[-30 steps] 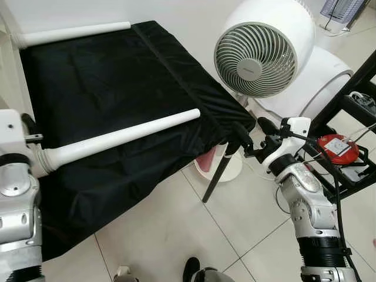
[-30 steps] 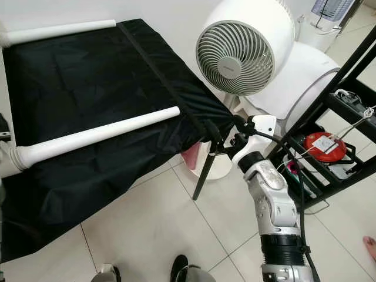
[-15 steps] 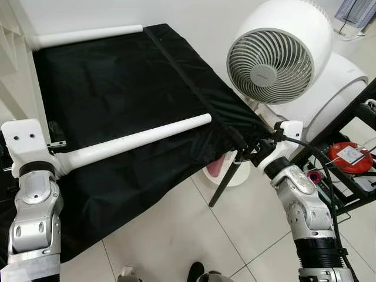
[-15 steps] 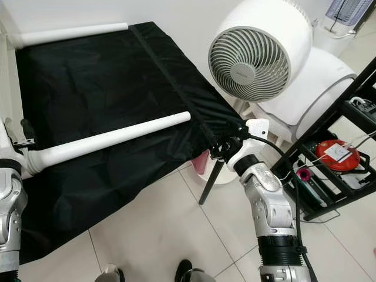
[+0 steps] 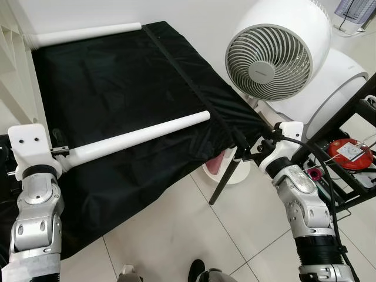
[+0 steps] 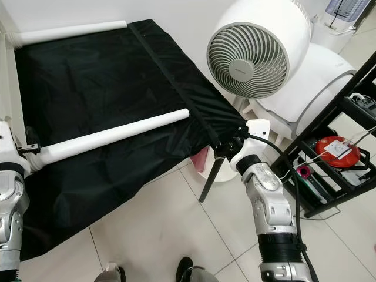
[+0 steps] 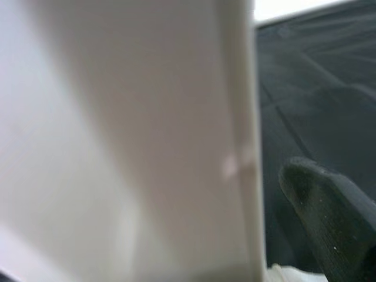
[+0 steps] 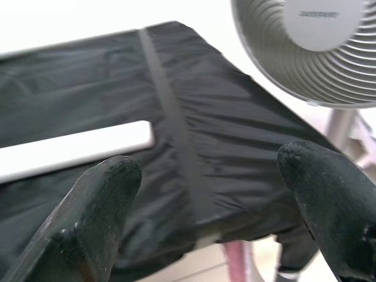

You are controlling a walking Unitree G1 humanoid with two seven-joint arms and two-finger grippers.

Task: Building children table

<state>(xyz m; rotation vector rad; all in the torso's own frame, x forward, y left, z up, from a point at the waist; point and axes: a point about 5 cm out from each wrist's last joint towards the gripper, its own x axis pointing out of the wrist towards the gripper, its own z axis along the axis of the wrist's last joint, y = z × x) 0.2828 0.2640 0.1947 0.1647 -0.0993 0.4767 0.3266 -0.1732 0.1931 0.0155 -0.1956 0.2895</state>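
Matt black cloth (image 5: 117, 88) (faintly creased) — smooth white tube (image 5: 141, 134), glossy floor tiles (image 5: 176, 235).

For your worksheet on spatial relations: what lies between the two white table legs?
Between the near white leg and the far white leg lies only wrinkled black cloth, seen in both eye views.

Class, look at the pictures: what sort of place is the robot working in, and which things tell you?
Probably a room in a home: a tiled floor, a white standing fan, and a black storage rack.
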